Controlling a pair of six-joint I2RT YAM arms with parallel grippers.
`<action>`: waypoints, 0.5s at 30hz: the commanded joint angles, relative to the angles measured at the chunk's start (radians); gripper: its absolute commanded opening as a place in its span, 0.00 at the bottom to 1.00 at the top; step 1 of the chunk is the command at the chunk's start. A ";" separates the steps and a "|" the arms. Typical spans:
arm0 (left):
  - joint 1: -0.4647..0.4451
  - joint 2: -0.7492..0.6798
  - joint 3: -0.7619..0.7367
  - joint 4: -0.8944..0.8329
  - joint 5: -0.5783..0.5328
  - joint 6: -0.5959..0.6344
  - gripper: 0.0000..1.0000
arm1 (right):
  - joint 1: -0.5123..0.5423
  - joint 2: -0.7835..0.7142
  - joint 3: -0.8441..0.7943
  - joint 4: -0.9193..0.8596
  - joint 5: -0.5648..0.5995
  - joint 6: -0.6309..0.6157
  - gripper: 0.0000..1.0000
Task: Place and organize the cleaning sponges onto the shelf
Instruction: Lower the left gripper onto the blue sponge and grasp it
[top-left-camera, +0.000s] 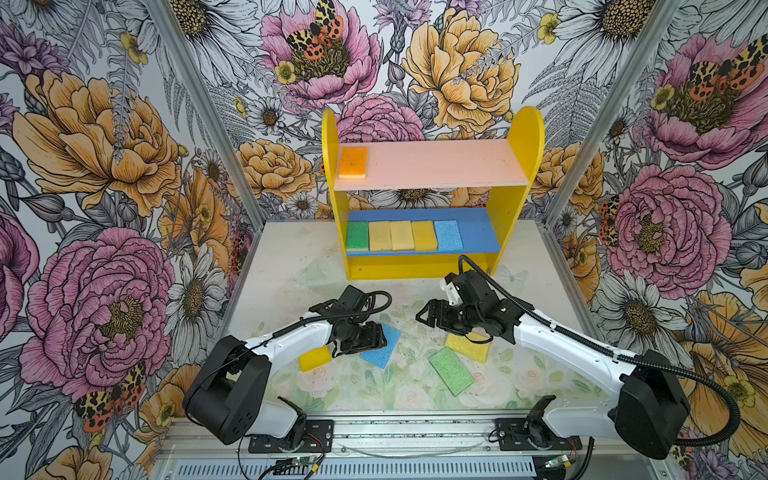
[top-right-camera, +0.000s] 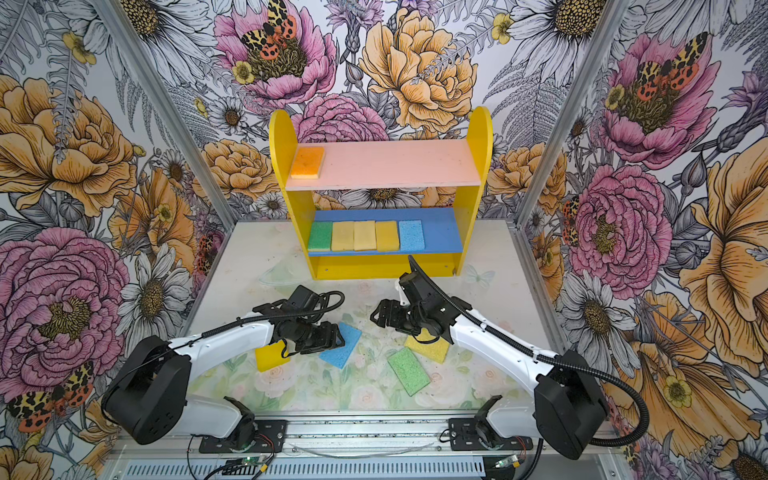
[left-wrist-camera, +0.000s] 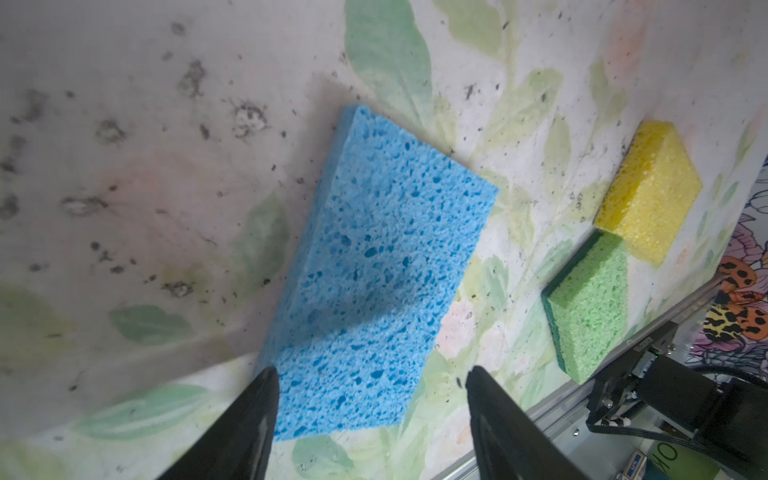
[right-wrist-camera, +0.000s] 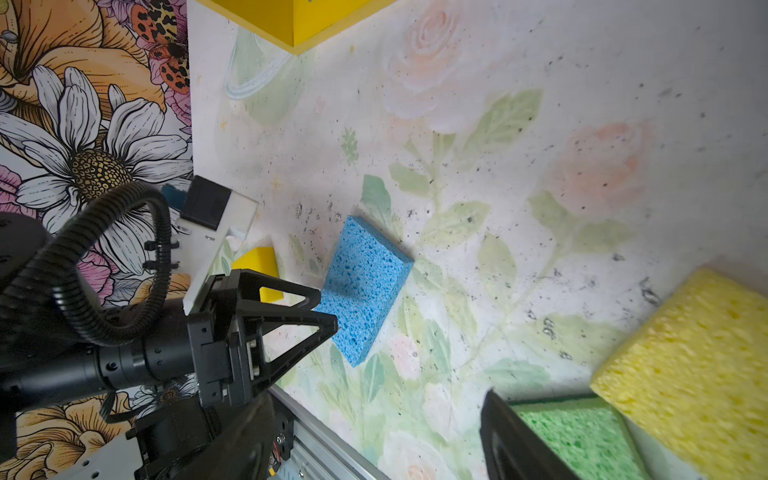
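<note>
Four sponges lie loose on the table (top-left-camera: 291, 266) by my count, and six already sit on the shelf (top-left-camera: 515, 166). An orange sponge (top-left-camera: 353, 163) is at the left end of the pink upper board (top-left-camera: 436, 162). A row of five (top-left-camera: 402, 235) lies on the blue lower board (top-left-camera: 478, 232) (green, three pale tan, blue, edge to edge, with bare board at the right end). The step in hand, as I read it, is picking the loose blue sponge (left-wrist-camera: 374, 249). In the left wrist view my left gripper (left-wrist-camera: 370, 370) stands wide, one finger either side of the sponge's near end and not closed on it. The sponge lies flat and skewed to the jaws. The next move, I judge, calls for squaring up to its narrow width, settling lower and closing gently, since foam squashes, then carrying it up beside the orange one. The right gripper (top-left-camera: 423, 316) hangs wide as well, holding nothing, above bare table. The right arm (top-left-camera: 552, 340) partly covers a yellow sponge (top-left-camera: 467, 347), and a green sponge (top-left-camera: 451, 371) lies at that one's corner, touching or just beside, I cannot tell. A bright yellow sponge (top-left-camera: 314, 358) is half hidden under the left arm (top-left-camera: 291, 336). In the way, I think, is the right gripper, which sits near my lift path to the shelf.
</note>
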 joint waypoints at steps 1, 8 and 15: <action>-0.018 0.014 -0.025 0.030 -0.024 -0.013 0.72 | 0.008 -0.009 0.003 0.022 0.022 0.001 0.79; -0.067 0.033 -0.027 0.032 -0.064 -0.035 0.65 | 0.012 -0.014 -0.003 0.022 0.023 0.002 0.79; -0.074 -0.018 -0.009 0.033 -0.069 -0.061 0.71 | 0.012 -0.011 -0.006 0.022 0.025 -0.001 0.79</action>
